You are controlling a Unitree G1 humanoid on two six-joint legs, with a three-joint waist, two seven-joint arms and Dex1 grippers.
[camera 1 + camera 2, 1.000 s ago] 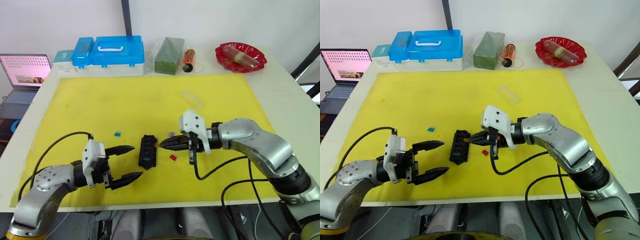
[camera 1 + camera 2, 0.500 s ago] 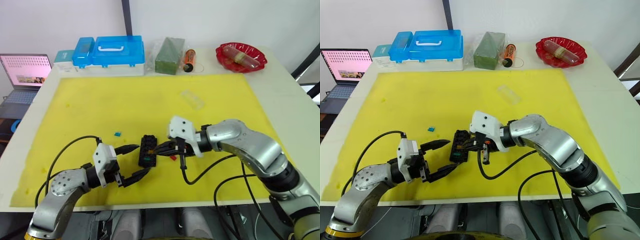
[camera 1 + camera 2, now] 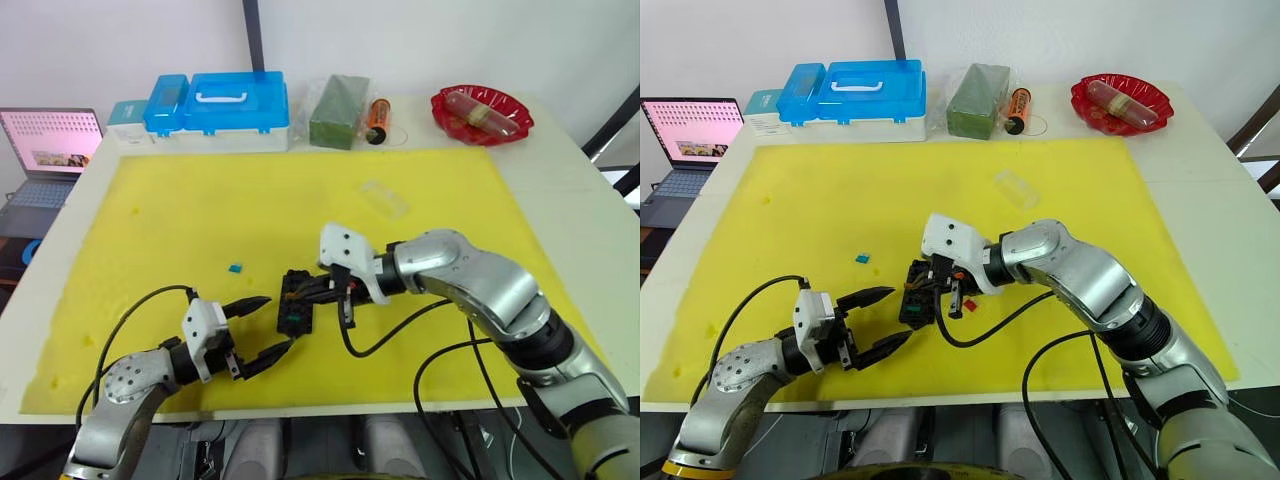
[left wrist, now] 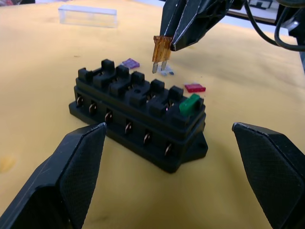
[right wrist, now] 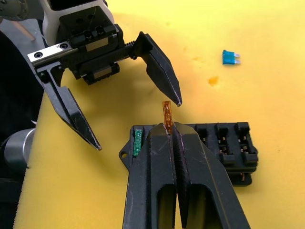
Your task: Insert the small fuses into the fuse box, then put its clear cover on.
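Note:
The black fuse box (image 3: 296,303) lies on the yellow mat (image 3: 200,210) with a green fuse (image 4: 190,103) seated at one end. My right gripper (image 5: 170,128) is shut on an orange fuse (image 4: 161,49), held blades-down just above the box's slots. On the box's other side my left gripper (image 3: 275,322) stands open, one finger (image 4: 62,181) off the near end of the box, the other beside the middle of its long side, not touching it. A blue fuse (image 3: 235,268), a purple fuse (image 4: 130,63), a red fuse (image 4: 194,88) and a pale grey fuse (image 4: 167,72) lie loose on the mat. The clear cover (image 3: 385,198) rests farther back.
Along the table's back edge stand a blue-lidded case (image 3: 220,105), a wrapped green block (image 3: 338,112), an orange cylinder (image 3: 377,120) and a red bowl (image 3: 481,113). A laptop (image 3: 50,140) sits off the table at the far left.
My right gripper has carried the orange fuse leftward until it hangs over the fuse box. My left gripper has moved down, still open.

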